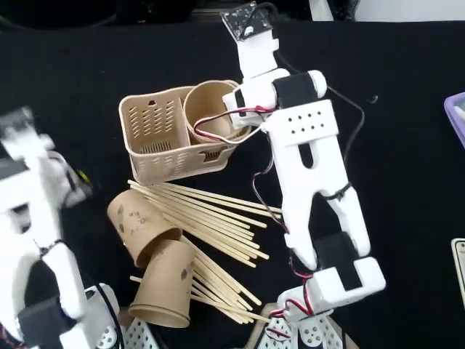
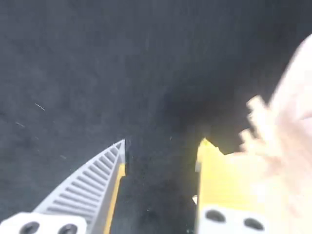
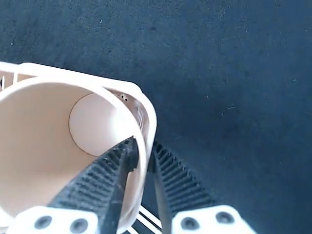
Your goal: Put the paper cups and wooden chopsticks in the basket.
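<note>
A paper cup [image 1: 209, 107] stands upright in one end of the beige slotted basket [image 1: 156, 134]. My right gripper [image 3: 144, 151] is shut on the paper cup's [image 3: 58, 141] rim, one finger inside the wall and one outside, by the basket's corner [image 3: 146, 109]. Two more paper cups [image 1: 138, 222] [image 1: 166, 285] lie on their sides in front of the basket, on a loose pile of wooden chopsticks [image 1: 218, 229]. My left gripper [image 2: 161, 146] hangs open over bare black cloth with nothing between its fingers. The left arm [image 1: 33, 211] is at the table's left side.
Black cloth covers the table [image 1: 392, 65]. A purple object [image 1: 456, 113] sits at the right edge, with a pale flat thing [image 1: 460, 265] further forward. A blurred pale shape [image 2: 285, 126] lies beside the left gripper. Both arm bases stand along the front edge.
</note>
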Available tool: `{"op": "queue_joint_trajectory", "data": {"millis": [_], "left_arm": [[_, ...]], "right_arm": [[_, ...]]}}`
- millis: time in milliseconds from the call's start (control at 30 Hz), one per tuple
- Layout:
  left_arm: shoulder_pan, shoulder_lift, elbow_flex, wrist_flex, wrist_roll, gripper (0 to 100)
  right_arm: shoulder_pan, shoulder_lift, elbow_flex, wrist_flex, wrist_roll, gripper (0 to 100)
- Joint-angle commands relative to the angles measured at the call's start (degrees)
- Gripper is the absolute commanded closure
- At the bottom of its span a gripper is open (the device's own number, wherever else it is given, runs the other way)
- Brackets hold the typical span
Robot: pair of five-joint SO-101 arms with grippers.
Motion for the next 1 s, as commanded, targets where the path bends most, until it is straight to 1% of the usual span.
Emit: {"op": "queue_joint_trajectory", "data": {"millis": [0, 100, 267, 400, 533, 600, 700, 833, 967], "left_arm": [[1.54, 2.73, -32.84, 14.42, -0.97, 76], [4.0, 8.0, -45.58, 18.81, -0.88, 76], [6.9, 15.82, -60.35, 23.03, -0.7, 76], [10.68, 17.32, -70.55, 25.85, 4.04, 76], [17.45, 17.49, -77.32, 29.63, 6.33, 76], [20.62, 17.85, -76.44, 30.51, 6.33, 76], [23.52, 17.85, -71.69, 30.24, 6.33, 76], [26.95, 17.93, -67.21, 30.15, 5.98, 76], [27.3, 17.67, -59.91, 25.49, 5.89, 77]], "right_arm": [[-0.53, 2.95, -2.15, -0.18, 0.62, 98.8], [-0.53, 4.62, -2.24, -0.97, 0.7, 98.8], [-0.53, 5.14, -2.07, -1.41, 0.7, 98.8], [-0.53, 5.14, -1.98, -1.41, 0.7, 98.8], [-0.44, 5.14, -1.98, -1.41, 0.7, 98.8], [-0.44, 5.14, -1.8, -1.41, 0.7, 98.8], [-0.35, 5.14, -1.71, -1.41, 0.7, 98.8], [-0.44, 5.14, -1.71, -1.41, 3.08, 98.8], [-0.26, 5.14, -1.71, -1.23, 3.34, 98.8]]}}
